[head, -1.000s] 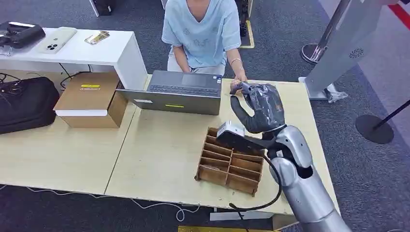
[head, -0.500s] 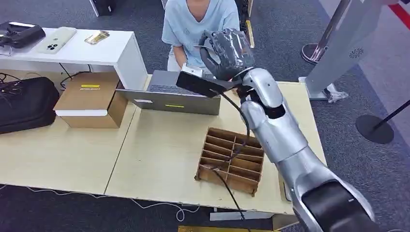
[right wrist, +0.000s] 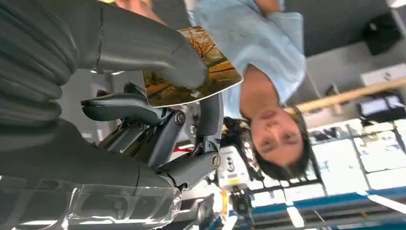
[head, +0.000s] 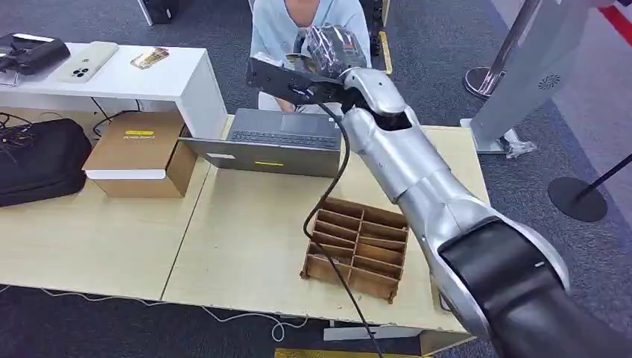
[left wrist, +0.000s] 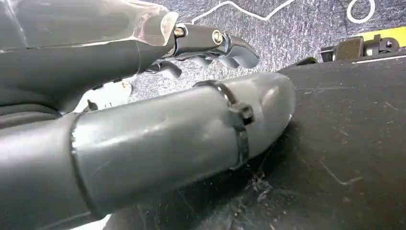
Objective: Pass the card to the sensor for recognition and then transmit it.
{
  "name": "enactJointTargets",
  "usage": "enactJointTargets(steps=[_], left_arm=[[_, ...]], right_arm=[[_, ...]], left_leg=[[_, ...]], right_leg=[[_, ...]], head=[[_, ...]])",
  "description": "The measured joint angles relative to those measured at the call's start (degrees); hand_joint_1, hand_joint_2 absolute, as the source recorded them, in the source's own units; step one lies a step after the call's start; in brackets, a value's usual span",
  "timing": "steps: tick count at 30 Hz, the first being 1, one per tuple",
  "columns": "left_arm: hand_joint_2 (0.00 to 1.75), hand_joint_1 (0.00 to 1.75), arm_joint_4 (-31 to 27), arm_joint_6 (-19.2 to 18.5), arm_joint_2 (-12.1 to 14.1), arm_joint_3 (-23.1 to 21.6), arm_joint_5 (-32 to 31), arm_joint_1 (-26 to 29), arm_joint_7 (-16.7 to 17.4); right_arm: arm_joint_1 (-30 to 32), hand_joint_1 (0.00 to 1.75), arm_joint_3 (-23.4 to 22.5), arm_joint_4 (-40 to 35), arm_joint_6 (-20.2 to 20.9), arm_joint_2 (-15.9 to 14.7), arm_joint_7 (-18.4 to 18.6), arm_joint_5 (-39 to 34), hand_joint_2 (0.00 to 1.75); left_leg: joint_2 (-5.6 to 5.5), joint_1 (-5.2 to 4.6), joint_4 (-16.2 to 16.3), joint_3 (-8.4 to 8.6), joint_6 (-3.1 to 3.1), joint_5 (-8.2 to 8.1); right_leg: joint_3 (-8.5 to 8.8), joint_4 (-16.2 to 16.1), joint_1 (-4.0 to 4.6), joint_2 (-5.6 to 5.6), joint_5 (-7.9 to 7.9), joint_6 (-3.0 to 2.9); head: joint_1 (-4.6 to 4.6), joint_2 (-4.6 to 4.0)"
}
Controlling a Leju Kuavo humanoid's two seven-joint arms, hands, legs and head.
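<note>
Card (right wrist: 191,72) pinched in the raised right hand (head: 332,52).
Past the tray (head: 358,246) and laptop (head: 279,142) on the bench (head: 246,224), it hangs before the person (head: 298,22); that thin thumb-edge pinch could let it slip.

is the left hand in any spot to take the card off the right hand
Probably not. The left hand hangs low beside a dark surface, over the floor, while the right hand holds the card raised high toward the person.

R arm raised fwd | R hand (head: 337,46) pinching card (right wrist: 191,72) | L hand (left wrist: 143,139) hanging
</note>
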Motion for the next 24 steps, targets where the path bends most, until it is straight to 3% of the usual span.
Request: enactJointTargets(steps=[8, 24], left_arm=[[0.0, 0.0, 0.0, -0.5, 0.0, -0.5, 0.0, -0.1, -0.1], [0.0, 0.0, 0.0, -0.7, 0.0, -0.9, 0.0, -0.1, -0.2]], right_arm=[[-2.7, 1.75, 0.3, 7.9, 1.7, 1.0, 4.8, 1.4, 1.75], [-3.9, 1.75, -0.4, 11.8, 2.1, 1.2, 4.8, 0.4, 1.75]], left_leg=[[0.0, 0.0, 0.0, 0.0, 0.0, 0.0], [0.01, 0.0, 0.0, 0.02, 0.0, 0.0]], right_leg=[[0.0, 0.0, 0.0, 0.0, 0.0, 0.0], [0.0, 0.0, 0.0, 0.01, 0.01, -0.01]], head=[[0.02, 0.0], [0.0, 0.0]])
